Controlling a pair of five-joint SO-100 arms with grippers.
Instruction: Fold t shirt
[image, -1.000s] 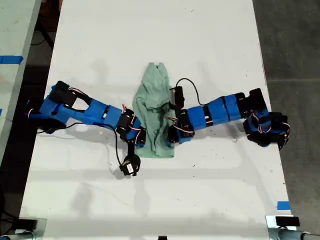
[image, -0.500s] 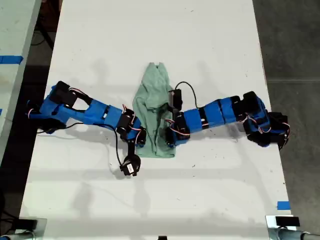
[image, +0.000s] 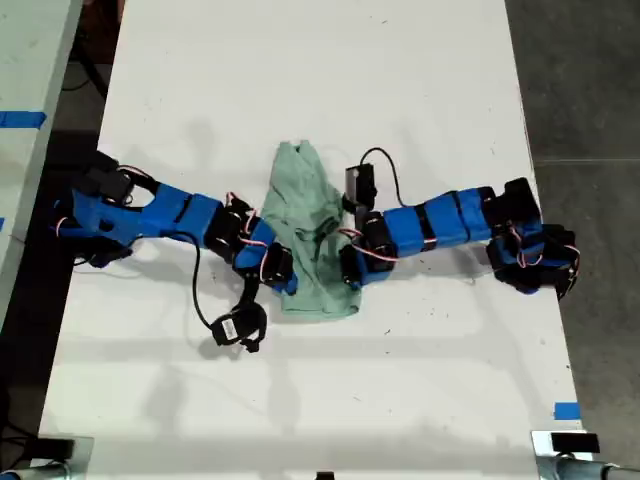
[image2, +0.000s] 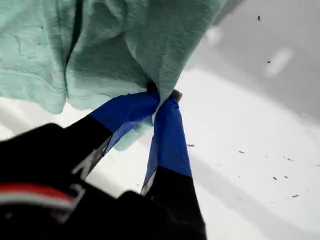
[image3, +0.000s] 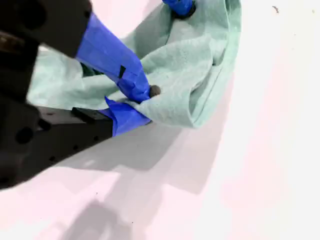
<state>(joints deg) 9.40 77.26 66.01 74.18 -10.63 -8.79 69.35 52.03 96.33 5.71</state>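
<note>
1. Well, the small pale mint-green wrinkled fabric t shirt (image: 305, 215) looks shorter and more bunched than it did a second ago. Its far end has slid down the white table (image: 300, 60) towards the two arms, and the near hem has spread a little.
2. The blue arm on the exterior view's left (image: 160, 215) has lifted at the cloth's left edge, while the blue arm on the exterior view's right (image: 440, 222) has barely shifted.
3. I'd say a fold is under way, with the cloth being dragged rather than laid flat yet.
4. My first gripper (image2: 162, 97) has its blue-taped tips pressed together on a tuck of shirt edge.
5. My second gripper (image3: 145, 102) likewise pinches a folded edge.
6. Count: one shirt at the table's middle, two arms, two grippers, two tables.
</note>
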